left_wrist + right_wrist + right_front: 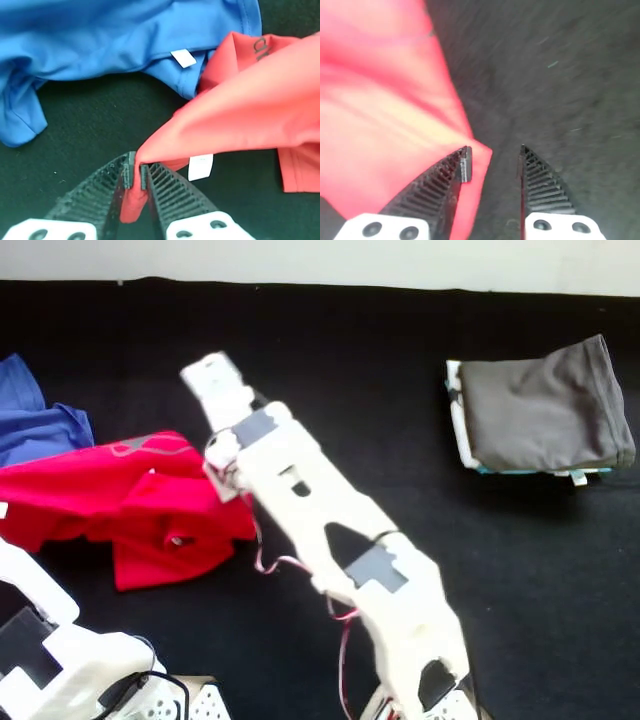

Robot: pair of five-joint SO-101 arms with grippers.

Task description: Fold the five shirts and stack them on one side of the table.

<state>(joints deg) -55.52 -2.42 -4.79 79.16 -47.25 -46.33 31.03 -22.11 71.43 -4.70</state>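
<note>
Two grippers are at the red shirt (130,495), one at each end. Nearest, the left gripper (137,172) is clamped on a pinch of the shirt's hem, with cloth bunched between its ribbed fingers and a white label hanging just beside them. The right gripper (494,160) stands with its jaws apart at the shirt's edge. A fold of red cloth touches one finger, the other finger is over bare worktop (380,370), and nothing is held.

From above, the red shirt lies crumpled at about 9 o'clock from the worktop's middle. Its long axis runs roughly from 9 to 3. The right arm reaches in from 6 o'clock to the shirt's 3 o'clock edge, so the cloth extends away from that gripper toward 9 o'clock. To my eye the coming move depends on this. The right gripper is the nearer one to the free edge, and it must close on that edge before the shirt can be drawn flat along its length.

Beyond, toward 10 o'clock, the blue shirt (35,420) lies loose, touching the red one. Well apart, at about 2 o'clock, sits the stack of folded shirts (540,410), a grey one on top.
</note>
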